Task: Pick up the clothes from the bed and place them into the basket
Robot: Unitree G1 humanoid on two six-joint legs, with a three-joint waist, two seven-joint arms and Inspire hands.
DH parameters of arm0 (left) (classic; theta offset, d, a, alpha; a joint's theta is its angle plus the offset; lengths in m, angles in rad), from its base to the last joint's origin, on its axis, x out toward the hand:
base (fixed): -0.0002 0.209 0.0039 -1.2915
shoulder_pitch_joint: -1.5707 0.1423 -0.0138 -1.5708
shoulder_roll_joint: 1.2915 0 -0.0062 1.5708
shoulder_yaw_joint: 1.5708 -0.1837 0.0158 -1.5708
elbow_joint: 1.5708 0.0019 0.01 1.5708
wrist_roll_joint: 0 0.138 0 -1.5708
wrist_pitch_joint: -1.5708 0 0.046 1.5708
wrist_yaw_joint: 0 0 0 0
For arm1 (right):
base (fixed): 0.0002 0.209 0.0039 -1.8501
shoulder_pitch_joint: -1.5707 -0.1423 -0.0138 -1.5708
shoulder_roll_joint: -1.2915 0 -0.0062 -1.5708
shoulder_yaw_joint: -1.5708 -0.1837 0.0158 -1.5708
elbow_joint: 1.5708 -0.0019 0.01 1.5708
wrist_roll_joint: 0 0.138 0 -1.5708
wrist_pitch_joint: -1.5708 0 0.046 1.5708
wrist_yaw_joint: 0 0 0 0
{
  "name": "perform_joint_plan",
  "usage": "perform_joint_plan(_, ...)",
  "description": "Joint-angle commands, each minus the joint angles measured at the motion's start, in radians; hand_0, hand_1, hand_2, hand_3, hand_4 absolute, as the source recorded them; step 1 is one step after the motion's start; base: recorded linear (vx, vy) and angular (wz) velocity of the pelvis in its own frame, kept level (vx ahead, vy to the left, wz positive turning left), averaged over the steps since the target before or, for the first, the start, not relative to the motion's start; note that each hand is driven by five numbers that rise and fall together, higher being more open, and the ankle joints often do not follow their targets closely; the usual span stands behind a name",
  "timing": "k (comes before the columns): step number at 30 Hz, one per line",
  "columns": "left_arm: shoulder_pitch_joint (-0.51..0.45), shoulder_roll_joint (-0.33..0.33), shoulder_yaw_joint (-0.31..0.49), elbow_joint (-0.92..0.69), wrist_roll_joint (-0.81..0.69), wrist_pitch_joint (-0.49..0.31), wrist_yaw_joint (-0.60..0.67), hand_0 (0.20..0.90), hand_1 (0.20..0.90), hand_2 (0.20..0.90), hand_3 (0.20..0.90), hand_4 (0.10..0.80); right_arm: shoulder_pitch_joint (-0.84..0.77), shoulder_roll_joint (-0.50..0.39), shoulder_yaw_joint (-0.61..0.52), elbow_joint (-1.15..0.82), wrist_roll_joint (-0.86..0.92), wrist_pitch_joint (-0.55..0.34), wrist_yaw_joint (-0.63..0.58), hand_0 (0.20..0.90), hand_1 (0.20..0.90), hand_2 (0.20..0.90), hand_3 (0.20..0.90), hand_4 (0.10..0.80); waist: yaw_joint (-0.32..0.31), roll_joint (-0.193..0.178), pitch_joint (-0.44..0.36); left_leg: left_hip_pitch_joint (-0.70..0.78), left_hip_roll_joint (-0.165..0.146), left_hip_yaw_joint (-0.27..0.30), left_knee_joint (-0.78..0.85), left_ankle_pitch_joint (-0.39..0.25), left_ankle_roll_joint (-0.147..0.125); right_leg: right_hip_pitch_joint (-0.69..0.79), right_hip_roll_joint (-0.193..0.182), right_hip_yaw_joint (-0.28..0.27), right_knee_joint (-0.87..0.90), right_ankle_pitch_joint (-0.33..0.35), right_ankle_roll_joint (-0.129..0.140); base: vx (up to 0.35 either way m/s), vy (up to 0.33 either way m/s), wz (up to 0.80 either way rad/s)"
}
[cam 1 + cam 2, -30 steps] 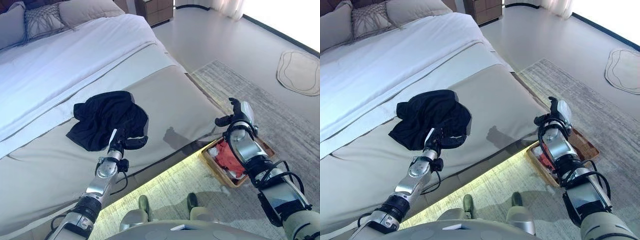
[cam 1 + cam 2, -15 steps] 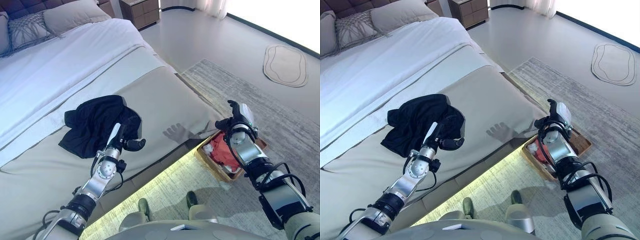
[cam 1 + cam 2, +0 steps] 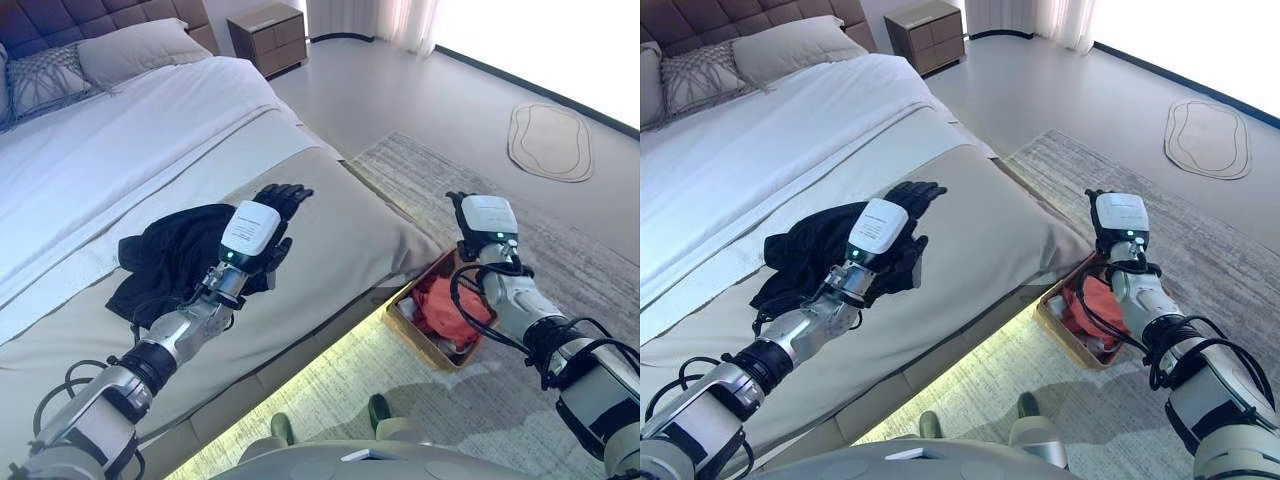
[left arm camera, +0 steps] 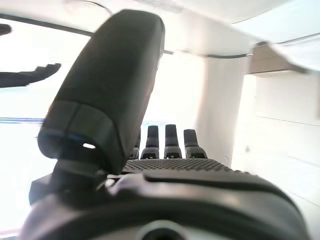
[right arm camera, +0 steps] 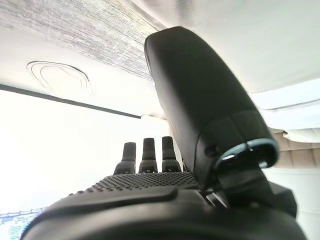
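Note:
A crumpled black garment (image 3: 160, 262) lies on the beige cover of the bed (image 3: 340, 215). My left hand (image 3: 272, 212) hangs above the garment's right edge, its fingers straight over the bed. The left wrist view shows it (image 4: 170, 167) open and empty. My right hand (image 3: 482, 218) is held over the rug, just above the basket's far end. Its own wrist view shows it (image 5: 145, 185) open and empty. The wicker basket (image 3: 415, 338) stands on the floor at the bed's corner, with red cloth (image 3: 440, 300) in it.
Pillows (image 3: 130, 50) lie at the head of the bed, with white sheets below them. A wooden nightstand (image 3: 265, 35) stands beyond. A grey rug (image 3: 560, 270) covers the floor under the basket, and a small oval mat (image 3: 550, 140) lies farther off.
The camera has shifted. My left hand has risen from the garment's edge, its back now facing up. My right hand has turned the same way above the basket.

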Motion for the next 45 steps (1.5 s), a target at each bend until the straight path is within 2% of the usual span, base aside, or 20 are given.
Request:
perform_joint_plan(1, -0.137, 0.054, -0.015, 0.05, 0.017, -0.036, 0.089, 0.9, 0.9, 0.9, 0.9, 0.8, -0.167, -0.027, 0.039, 0.061, -0.018, -0.021, -0.077, 0.9, 0.9, 0.9, 0.9, 0.8, 0.023, -0.031, -0.046, 0.045, 0.041, -0.032, 0.005, -0.105, -0.025, -0.021, -0.023, 0.012, 0.056, -0.029, 0.015, 0.0, 0.0, 0.0)
perform_joint_plan(11, -0.15, 0.07, -0.041, 0.141, 0.021, -0.042, 0.065, 0.9, 0.9, 0.9, 0.9, 0.8, -0.179, -0.014, 0.049, 0.114, -0.025, 0.003, -0.075, 0.9, 0.9, 0.9, 0.9, 0.8, 0.045, -0.029, -0.037, 0.017, 0.032, -0.051, 0.005, -0.102, -0.02, -0.035, -0.035, -0.01, 0.048, -0.024, 0.019, -0.037, -0.02, 0.02)
perform_joint_plan(18, -0.113, 0.069, -0.032, 0.169, 0.023, -0.04, 0.044, 0.9, 0.9, 0.9, 0.9, 0.8, -0.16, -0.004, 0.048, 0.105, -0.045, 0.021, -0.08, 0.9, 0.9, 0.9, 0.9, 0.8, 0.05, -0.035, -0.037, 0.008, 0.032, -0.052, 0.005, -0.101, -0.016, -0.032, -0.037, -0.012, 0.035, -0.019, 0.022, -0.007, -0.007, 0.0)
perform_joint_plan(28, -0.054, 0.042, 0.014, 0.201, 0.024, -0.043, 0.066, 0.9, 0.9, 0.9, 0.9, 0.8, -0.115, -0.01, 0.035, 0.114, -0.123, 0.016, -0.066, 0.9, 0.9, 0.9, 0.9, 0.8, 0.051, -0.042, -0.048, 0.02, 0.038, -0.042, 0.005, -0.102, -0.015, -0.019, -0.036, -0.011, 0.034, -0.021, 0.023, 0.0, 0.0, 0.0)
perform_joint_plan(31, -0.045, 0.033, 0.023, 0.207, 0.011, -0.033, 0.029, 0.9, 0.9, 0.9, 0.9, 0.8, -0.109, -0.012, 0.033, 0.115, -0.133, 0.016, -0.065, 0.9, 0.9, 0.9, 0.9, 0.8, 0.051, -0.042, -0.048, 0.019, 0.04, -0.041, 0.005, -0.102, -0.014, -0.023, -0.035, -0.01, 0.039, -0.022, 0.024, 0.0, 0.0, 0.0)
perform_joint_plan(45, -0.042, -0.005, 0.035, 0.241, 0.006, -0.017, 0.029, 0.9, 0.9, 0.9, 0.9, 0.8, -0.105, -0.02, 0.025, 0.144, -0.143, -0.009, -0.073, 0.9, 0.9, 0.9, 0.9, 0.8, 0.048, -0.037, -0.05, 0.022, 0.041, -0.044, 0.005, -0.102, -0.018, -0.023, -0.035, -0.01, 0.042, -0.024, 0.023, 0.0, 0.0, 0.0)
